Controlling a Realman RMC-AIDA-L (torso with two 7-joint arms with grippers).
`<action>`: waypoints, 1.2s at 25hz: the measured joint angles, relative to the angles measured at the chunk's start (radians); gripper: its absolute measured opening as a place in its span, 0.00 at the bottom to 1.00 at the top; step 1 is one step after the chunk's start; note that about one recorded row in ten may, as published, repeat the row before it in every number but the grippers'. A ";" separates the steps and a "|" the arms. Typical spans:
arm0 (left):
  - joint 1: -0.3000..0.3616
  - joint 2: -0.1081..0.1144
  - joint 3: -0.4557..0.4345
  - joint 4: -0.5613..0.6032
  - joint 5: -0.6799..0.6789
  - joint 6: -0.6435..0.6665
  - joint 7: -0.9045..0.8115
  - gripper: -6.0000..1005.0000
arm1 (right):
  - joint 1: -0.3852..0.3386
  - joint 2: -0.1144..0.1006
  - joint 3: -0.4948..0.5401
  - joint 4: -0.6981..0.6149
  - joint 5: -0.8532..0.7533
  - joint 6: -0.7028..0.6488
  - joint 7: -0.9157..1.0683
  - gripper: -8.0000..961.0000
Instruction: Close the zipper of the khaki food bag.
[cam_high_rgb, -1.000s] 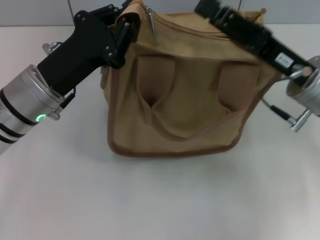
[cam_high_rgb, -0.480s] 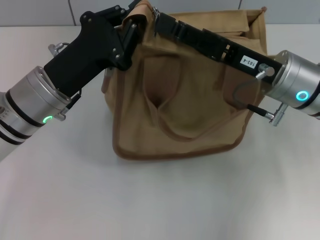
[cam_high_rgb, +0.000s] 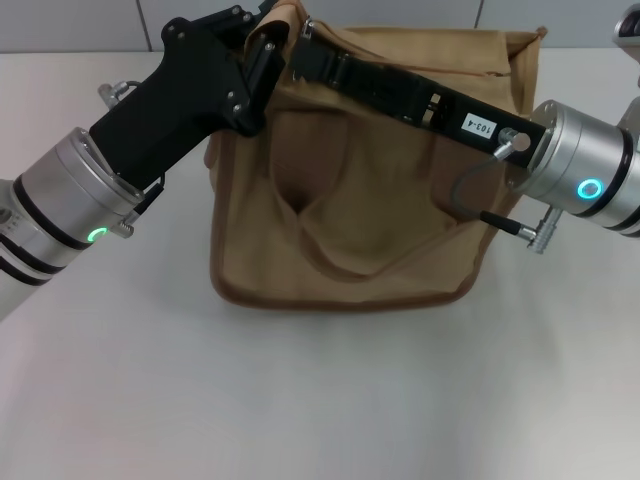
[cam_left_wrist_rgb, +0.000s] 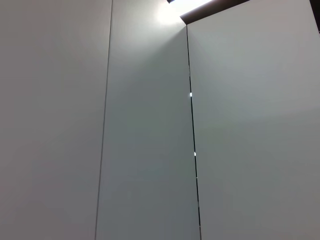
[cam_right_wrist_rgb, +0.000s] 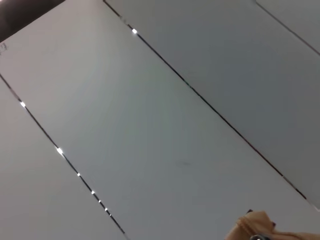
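Since a second earlier, the right tool (cam_high_rgb: 305, 45) had swung across the boxy tan canvas food bag (cam_high_rgb: 345, 200) to its far left top corner; whether it gripped was impossible to tell. Left tool (cam_high_rgb: 270, 30) pinched that corner's fabric. The bag stood on the white tabletop (cam_high_rgb: 320, 400), its contents hidden. Both wrist views showed grey wall panels (cam_left_wrist_rgb: 150, 150); the right one also caught a tan scrap.

The left arm reaches in from the near left, its gripper (cam_high_rgb: 268, 38) raised at the far upper left. The right arm stretches across from the right, its gripper (cam_high_rgb: 305, 45) just beside the left one.
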 joint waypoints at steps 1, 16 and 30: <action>0.000 0.000 0.000 0.000 0.000 -0.001 0.000 0.04 | -0.002 0.000 0.002 0.000 0.000 0.002 0.003 0.63; -0.002 0.001 0.000 -0.008 0.001 -0.001 0.003 0.04 | 0.004 0.000 -0.007 -0.003 0.001 0.010 0.029 0.47; -0.003 0.000 0.000 -0.009 0.003 -0.007 0.007 0.04 | -0.010 0.000 0.001 -0.001 0.000 -0.005 0.039 0.31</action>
